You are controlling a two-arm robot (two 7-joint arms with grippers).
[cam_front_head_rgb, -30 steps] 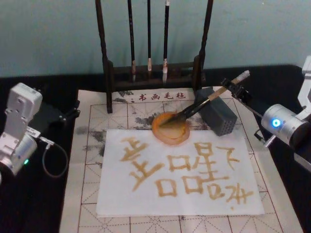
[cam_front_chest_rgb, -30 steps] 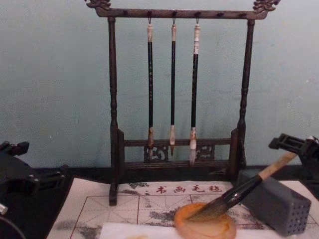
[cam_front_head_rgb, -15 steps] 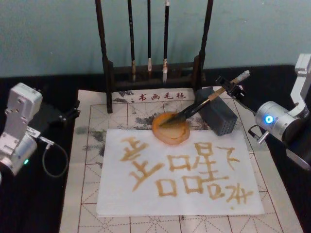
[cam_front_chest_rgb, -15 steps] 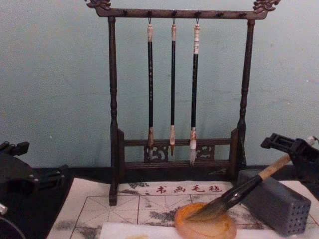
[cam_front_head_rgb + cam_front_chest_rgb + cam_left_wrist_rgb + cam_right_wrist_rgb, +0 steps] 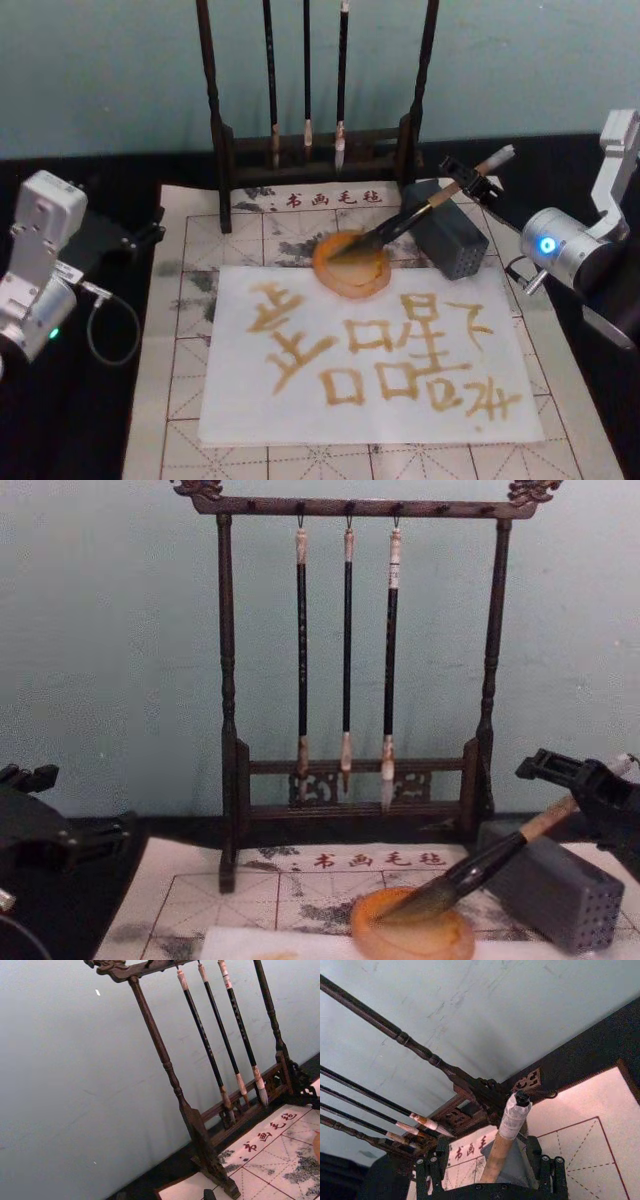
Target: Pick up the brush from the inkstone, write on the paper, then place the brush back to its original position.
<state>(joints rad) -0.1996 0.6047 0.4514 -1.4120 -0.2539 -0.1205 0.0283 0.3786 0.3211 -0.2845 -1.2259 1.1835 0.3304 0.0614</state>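
The right gripper [image 5: 467,180] had slid farther down the brush [image 5: 400,222], jaws released and straddling the handle. The bristles lay in the inkstone [image 5: 345,287] at the paper's [image 5: 290,410] far edge. A grasp seemed next. The left gripper [image 5: 148,230] sat parked by the surface's left edge.

Gridded felt mat [image 5: 175,400] on black table [image 5: 70,420].

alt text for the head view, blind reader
The open right gripper straddles the handle of the brush, whose bristles rest in the inkstone at the far edge of a paper covered in amber characters. The left gripper is parked far left.
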